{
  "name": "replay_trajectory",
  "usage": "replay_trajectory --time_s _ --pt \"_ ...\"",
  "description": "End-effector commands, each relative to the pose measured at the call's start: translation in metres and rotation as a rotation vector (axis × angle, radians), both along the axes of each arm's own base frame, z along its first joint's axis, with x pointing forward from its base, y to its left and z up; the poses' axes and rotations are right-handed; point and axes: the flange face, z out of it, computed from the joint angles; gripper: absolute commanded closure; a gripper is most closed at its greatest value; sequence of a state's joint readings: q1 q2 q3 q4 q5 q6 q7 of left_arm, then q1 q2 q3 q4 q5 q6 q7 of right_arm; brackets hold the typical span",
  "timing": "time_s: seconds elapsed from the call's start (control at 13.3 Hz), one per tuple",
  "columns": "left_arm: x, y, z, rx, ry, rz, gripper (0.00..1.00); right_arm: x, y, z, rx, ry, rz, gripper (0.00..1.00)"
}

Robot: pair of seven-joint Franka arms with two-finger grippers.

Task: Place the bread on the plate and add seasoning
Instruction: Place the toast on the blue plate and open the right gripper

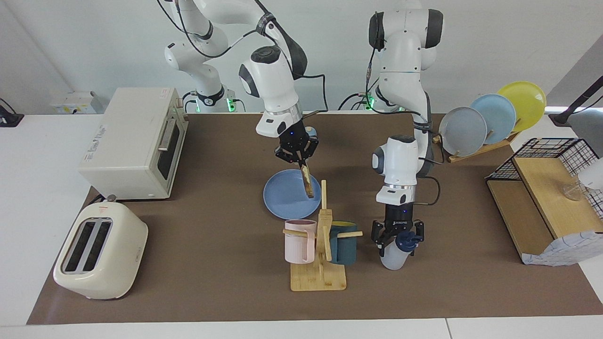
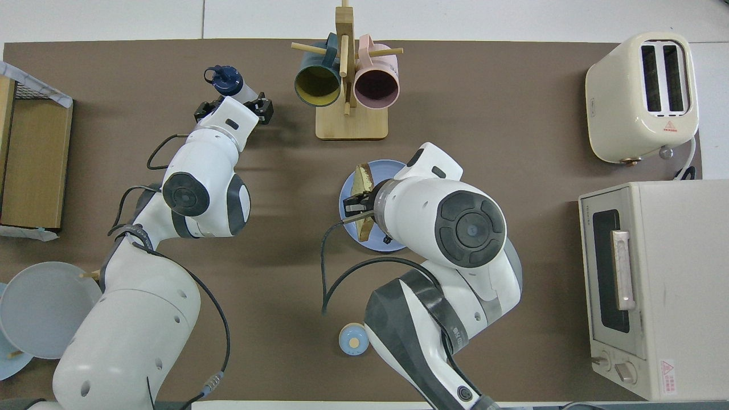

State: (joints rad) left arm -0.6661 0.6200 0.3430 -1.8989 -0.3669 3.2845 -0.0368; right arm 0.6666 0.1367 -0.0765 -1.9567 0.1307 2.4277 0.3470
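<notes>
The bread [image 1: 307, 181] is held on edge by the right gripper [image 1: 298, 159], whose fingers are pinched shut on the slice's upper end, so that the slice hangs below the fingertips with its lower edge over the plate [image 1: 282, 200]; whether that edge touches the plate cannot be told. In the overhead view the bread [image 2: 362, 202] is seen edge-on over the plate [image 2: 348, 193], with the right gripper [image 2: 361, 200] clamped across it. The plate lies flat on the brown mat, nearer to the robots than the mug rack [image 1: 320, 245], which carries a pink mug [image 1: 299, 241] and a teal mug [image 1: 343, 242]. The seasoning [image 1: 396, 252] stands on the mat beside the mug rack, toward the left arm's end of the table. The left gripper [image 1: 396, 238] is lowered around the bottle's upper part, a finger seen on each side of the white body below the navy cap; whether the fingers press on the bottle cannot be told. A small bell [image 2: 353, 339] is set on the mat nearer to the robots than the plate.
</notes>
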Motion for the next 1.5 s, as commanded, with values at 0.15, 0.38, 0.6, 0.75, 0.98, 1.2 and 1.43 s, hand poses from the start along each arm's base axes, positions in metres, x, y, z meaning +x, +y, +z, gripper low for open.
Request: replay_trajectory --time_s 0.15,0.38,0.6,0.75,0.98,1.2,1.43 --pt "0.007 0.0 0.0 0.052 0.027 0.001 1.0 -0.014 -0.014 -0.017 0.024 0.007 -0.054 1.0" --pt "0.012 0.009 0.01 0.048 0.015 0.013 1.0 -0.02 -0.029 -0.032 0.024 -0.002 -0.071 1.0" --pt "0.012 0.024 0.06 -0.007 0.112 0.02 1.0 -0.016 -0.053 -0.042 0.011 0.014 -0.102 1.0" --pt "0.009 0.032 0.093 -0.014 0.151 -0.015 1.0 -0.017 -0.064 -0.047 0.006 0.024 -0.121 1.0" --pt "0.0 0.042 0.123 0.078 0.201 -0.178 1.0 -0.011 -0.087 -0.055 -0.003 0.04 -0.161 1.0" --pt "-0.026 0.048 0.164 0.123 0.311 -0.375 1.0 -0.016 -0.097 -0.064 0.0 0.031 -0.178 1.0" --pt "-0.055 0.051 0.207 0.244 0.395 -0.567 1.0 -0.02 -0.101 -0.068 0.006 0.014 -0.182 0.82"
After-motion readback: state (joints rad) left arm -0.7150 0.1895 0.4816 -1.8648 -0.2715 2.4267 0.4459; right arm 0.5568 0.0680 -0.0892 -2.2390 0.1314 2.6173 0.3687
